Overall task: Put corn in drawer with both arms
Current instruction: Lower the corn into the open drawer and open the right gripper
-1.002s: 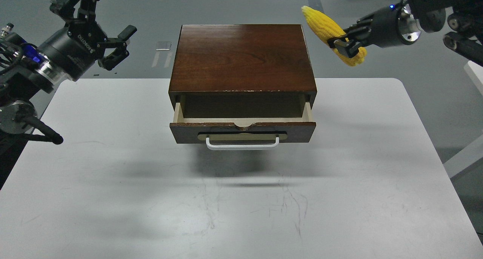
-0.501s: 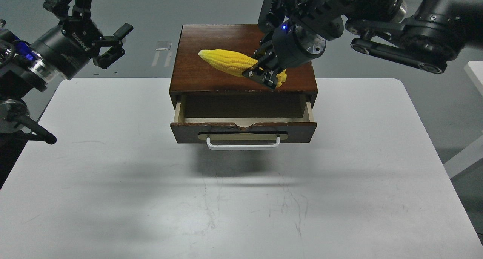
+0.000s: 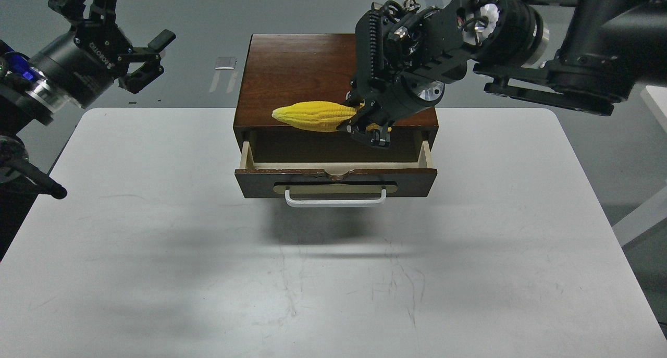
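The yellow corn [image 3: 312, 116] hangs level over the front edge of the cabinet top, its tip pointing left, just above the open drawer [image 3: 336, 178]. My right gripper [image 3: 367, 124] is shut on the corn's thick right end. The drawer is pulled out partway, showing pale wood sides and a white bar handle [image 3: 335, 200]; its inside looks dark and empty. My left gripper [image 3: 122, 42] is open and empty, held high off the table's far left, well away from the cabinet.
The dark brown cabinet [image 3: 307, 71] stands at the back middle of the white table [image 3: 333, 274]. My right arm [image 3: 526, 40] reaches across above the cabinet's right side. The table's right edge borders a white object [image 3: 646, 212] on the floor.
My right gripper has carried the corn from far right of the cabinet leftward and down, to just above the drawer opening. My left gripper has drawn back slightly left and up.
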### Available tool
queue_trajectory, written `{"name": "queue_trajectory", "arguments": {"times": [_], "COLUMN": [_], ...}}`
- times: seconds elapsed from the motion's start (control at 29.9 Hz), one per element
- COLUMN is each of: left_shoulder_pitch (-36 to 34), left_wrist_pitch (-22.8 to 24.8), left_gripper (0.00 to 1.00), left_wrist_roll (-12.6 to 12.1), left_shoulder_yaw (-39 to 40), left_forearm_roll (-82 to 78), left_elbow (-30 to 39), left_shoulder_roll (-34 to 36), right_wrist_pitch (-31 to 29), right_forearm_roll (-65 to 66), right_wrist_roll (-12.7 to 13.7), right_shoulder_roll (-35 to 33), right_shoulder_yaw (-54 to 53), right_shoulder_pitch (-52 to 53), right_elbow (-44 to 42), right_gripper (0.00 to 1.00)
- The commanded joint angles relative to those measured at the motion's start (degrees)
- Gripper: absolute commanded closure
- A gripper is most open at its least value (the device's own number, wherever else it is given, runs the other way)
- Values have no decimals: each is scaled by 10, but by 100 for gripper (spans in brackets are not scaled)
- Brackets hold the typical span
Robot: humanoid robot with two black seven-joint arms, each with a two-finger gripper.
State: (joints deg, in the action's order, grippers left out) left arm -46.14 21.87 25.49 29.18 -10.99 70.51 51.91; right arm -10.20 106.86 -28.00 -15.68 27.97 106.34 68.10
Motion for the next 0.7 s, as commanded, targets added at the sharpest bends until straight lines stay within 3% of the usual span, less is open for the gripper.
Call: {"name": "queue_trajectory", "arguments": {"times": [0.0, 0.37, 0.53, 0.67], "left_shoulder_pitch": [0, 1, 1, 1], "left_wrist_pitch": [0, 0, 0, 0], "left_gripper": [2, 2, 2, 2], "left_wrist_roll": [0, 0, 0, 0], "left_shoulder_yaw": [0, 0, 0, 0], "left_forearm_roll": [0, 0, 0, 0], "left_elbow": [1, 2, 2, 2], "left_shoulder_roll": [0, 4, 5, 5], "right_wrist_pitch": [0, 0, 0, 0], "right_forearm_roll": [1, 1, 1, 0], "right_wrist_roll": [0, 0, 0, 0], "right_shoulder_roll": [1, 2, 2, 2], "right_shoulder_yaw": [6, 17, 19, 19], "right_shoulder_pitch": [-5, -25, -27, -31], "right_elbow": [1, 1, 1, 1], "right_gripper": [92, 81, 67, 62]}}
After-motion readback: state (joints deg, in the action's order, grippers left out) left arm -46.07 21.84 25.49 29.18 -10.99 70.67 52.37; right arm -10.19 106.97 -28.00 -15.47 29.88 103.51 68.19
